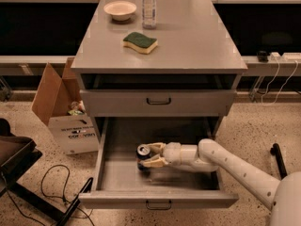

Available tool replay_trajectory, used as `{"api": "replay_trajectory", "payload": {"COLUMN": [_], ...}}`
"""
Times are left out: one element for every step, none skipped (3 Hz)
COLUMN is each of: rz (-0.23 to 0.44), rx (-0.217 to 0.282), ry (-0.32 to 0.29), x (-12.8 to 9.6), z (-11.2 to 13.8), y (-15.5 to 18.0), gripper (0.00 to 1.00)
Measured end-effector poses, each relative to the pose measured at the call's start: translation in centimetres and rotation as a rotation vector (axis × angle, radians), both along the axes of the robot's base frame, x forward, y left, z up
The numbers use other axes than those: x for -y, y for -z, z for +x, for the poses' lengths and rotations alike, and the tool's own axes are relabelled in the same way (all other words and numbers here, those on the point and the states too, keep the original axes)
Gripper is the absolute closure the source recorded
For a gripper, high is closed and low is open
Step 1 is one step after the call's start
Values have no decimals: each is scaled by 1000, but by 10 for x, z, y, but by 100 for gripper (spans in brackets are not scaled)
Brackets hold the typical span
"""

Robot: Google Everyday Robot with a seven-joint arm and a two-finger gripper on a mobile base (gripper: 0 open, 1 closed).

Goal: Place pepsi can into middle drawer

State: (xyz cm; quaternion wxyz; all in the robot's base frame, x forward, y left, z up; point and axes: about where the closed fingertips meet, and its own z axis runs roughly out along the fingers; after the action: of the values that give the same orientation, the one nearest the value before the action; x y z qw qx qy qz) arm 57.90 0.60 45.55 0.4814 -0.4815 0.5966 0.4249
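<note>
The middle drawer [117, 173] is pulled open at the bottom of the grey cabinet, with its front and dark handle nearest the camera. The pepsi can [143, 151] stands upright in the drawer tray, left of centre, its silver top showing. My gripper [149, 155] reaches in from the right, inside the drawer. Its two pale fingers [155, 147] sit on either side of the can and are opening. The can's base is at or just above the tray floor.
The upper handled drawer front [158, 101] is shut above. On the cabinet top are a sponge [140, 42], a bowl [120, 10] and a clear bottle [148, 0]. A cardboard box [66, 117] stands left of the cabinet, with cables on the floor.
</note>
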Motion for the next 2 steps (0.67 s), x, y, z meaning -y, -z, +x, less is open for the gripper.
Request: {"api": "replay_trajectory", "payload": {"rz": [0, 0], "rx": [0, 0], "ry": [0, 0], "x": [0, 0], "z": [0, 0], "y": [0, 0], "gripper": [27, 4]}}
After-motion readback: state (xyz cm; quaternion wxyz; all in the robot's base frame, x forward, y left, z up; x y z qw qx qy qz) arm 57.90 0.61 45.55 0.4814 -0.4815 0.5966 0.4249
